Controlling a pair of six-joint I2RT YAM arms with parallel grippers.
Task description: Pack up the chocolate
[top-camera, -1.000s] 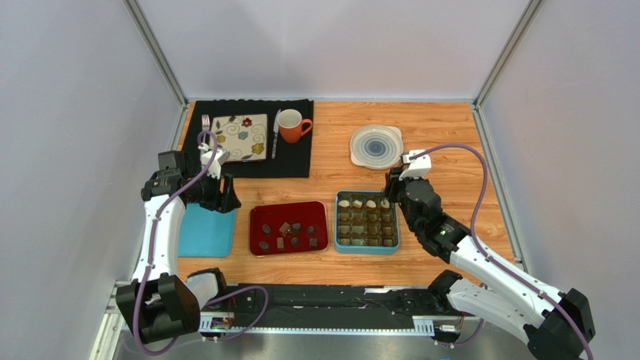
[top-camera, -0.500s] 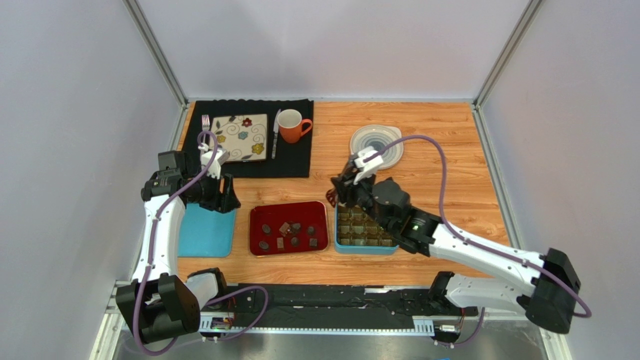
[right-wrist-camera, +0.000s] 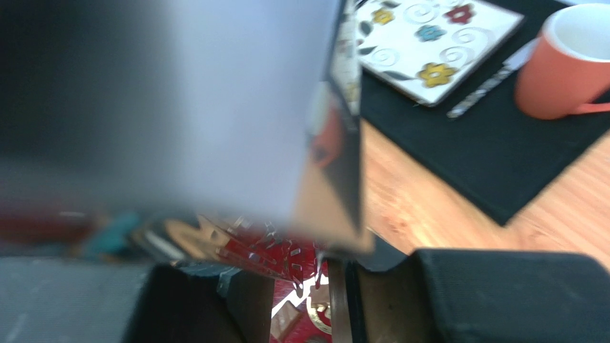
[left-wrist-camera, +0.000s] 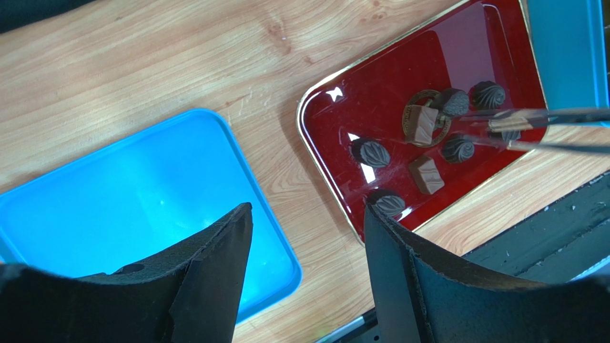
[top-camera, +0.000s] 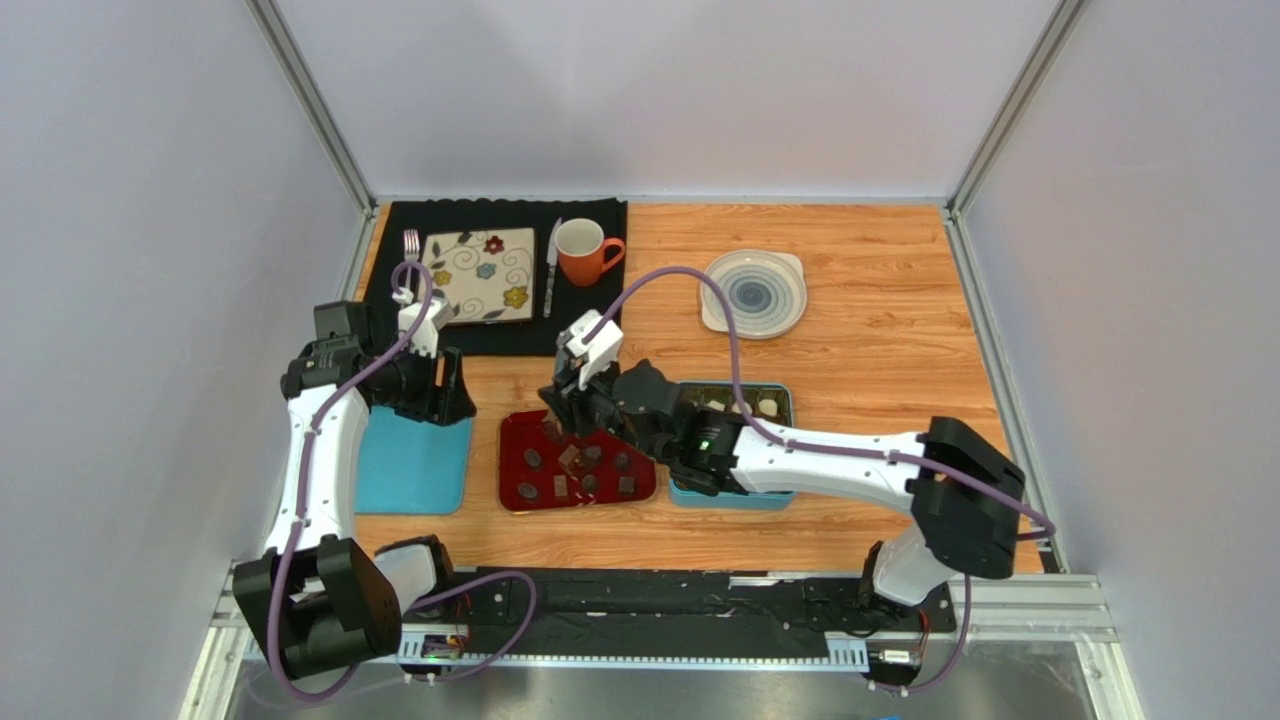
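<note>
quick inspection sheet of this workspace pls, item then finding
surface: wooden table, no spills seen
job's things: dark brown chocolates loose on glossy red tray; teal box partly hidden by right arm
clutter: blue rectangular tray; black cloth mat with floral square plate, orange mug; white round plate
grippers: left pincer open, empty; right pincer over red tray, shut on thin metal tongs
cables: purple cables arch over both arms, no snag seen
surroundings: grey walls, metal frame posts

Matt brown chocolates [left-wrist-camera: 372,152], glossy red tray [left-wrist-camera: 429,57], shiny metal tongs [left-wrist-camera: 573,112], wood-grain tabletop [left-wrist-camera: 143,64], matt black cloth [top-camera: 594,323] at its far-left corner.
</note>
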